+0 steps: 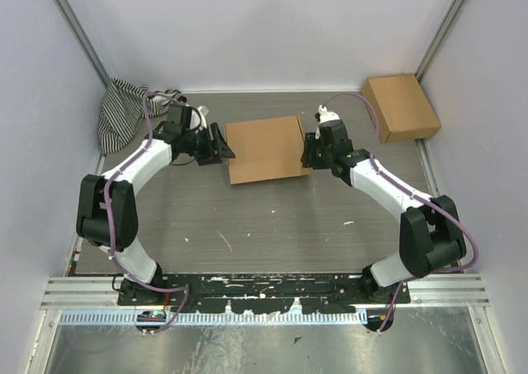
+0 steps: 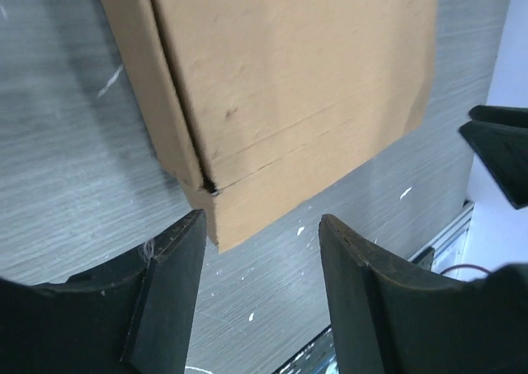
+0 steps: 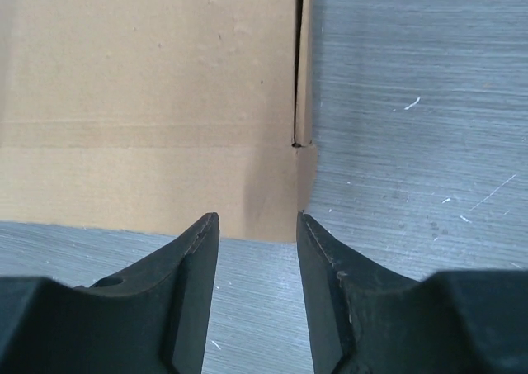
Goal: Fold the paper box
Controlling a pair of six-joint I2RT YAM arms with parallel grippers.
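The paper box (image 1: 266, 149) lies mid-table as a shallow, closed brown cardboard box. My left gripper (image 1: 227, 151) is at its left end and is open. In the left wrist view the box (image 2: 289, 77) fills the top, and its near corner reaches the mouth of the gripper (image 2: 262, 224) without being pinched. My right gripper (image 1: 307, 153) is at the box's right end and is also open. In the right wrist view the gripper (image 3: 256, 217) sits just short of the box (image 3: 148, 101) at its near right corner. Table shows between the fingers, with the box's near edge at their tips.
A smaller brown cardboard box (image 1: 402, 106) stands at the back right corner. A black-and-white striped cloth (image 1: 124, 110) is bunched at the back left, behind the left arm. Pale walls close the table on three sides. The right gripper's dark fingers (image 2: 499, 151) show at the right edge of the left wrist view.
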